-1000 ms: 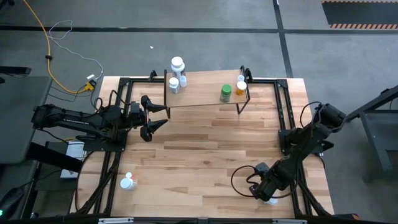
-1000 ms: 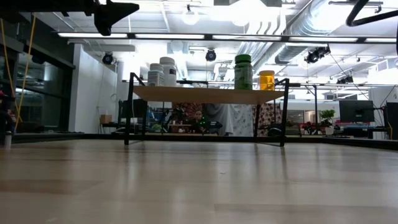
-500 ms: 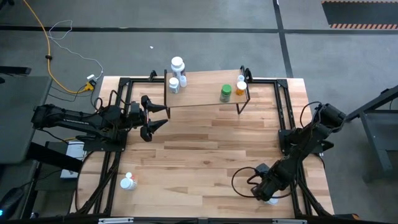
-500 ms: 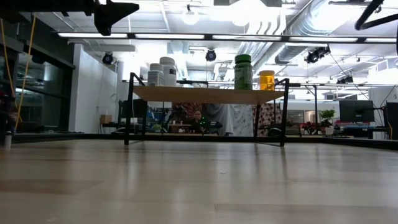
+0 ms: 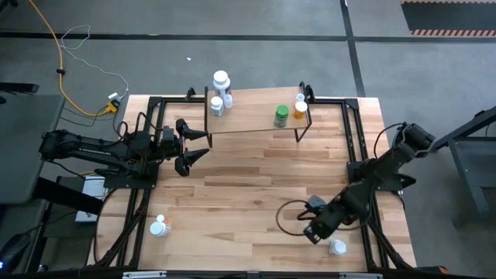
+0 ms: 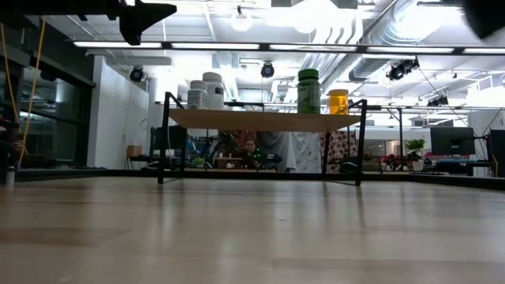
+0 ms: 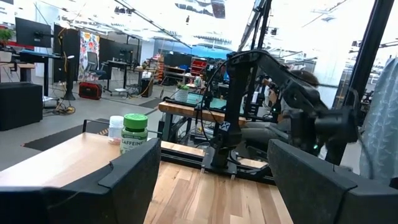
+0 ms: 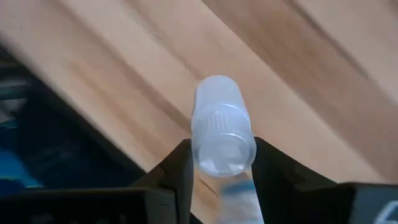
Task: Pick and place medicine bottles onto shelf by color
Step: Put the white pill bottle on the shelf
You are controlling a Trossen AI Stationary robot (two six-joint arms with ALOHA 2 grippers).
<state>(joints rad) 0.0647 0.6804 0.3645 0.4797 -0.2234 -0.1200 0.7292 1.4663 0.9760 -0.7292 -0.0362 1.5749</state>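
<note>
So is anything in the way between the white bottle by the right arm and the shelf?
Yes: the right arm with its pincer hangs between the white bottle and the shelf. The right pincer hangs beside the bottle, and the left pincer waits open near the shelf's left end.

Bottles [image 5: 221, 93] stand on the shelf [image 5: 252, 116], others lie near the table's [image 5: 248, 194] front corners.

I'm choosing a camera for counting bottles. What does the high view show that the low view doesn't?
Only the high view: a left white bottle and a right white bottle on the table, the latter beside the right gripper. Only the low view: the room behind. Both: the shelf with its green bottle and orange bottle.
</note>
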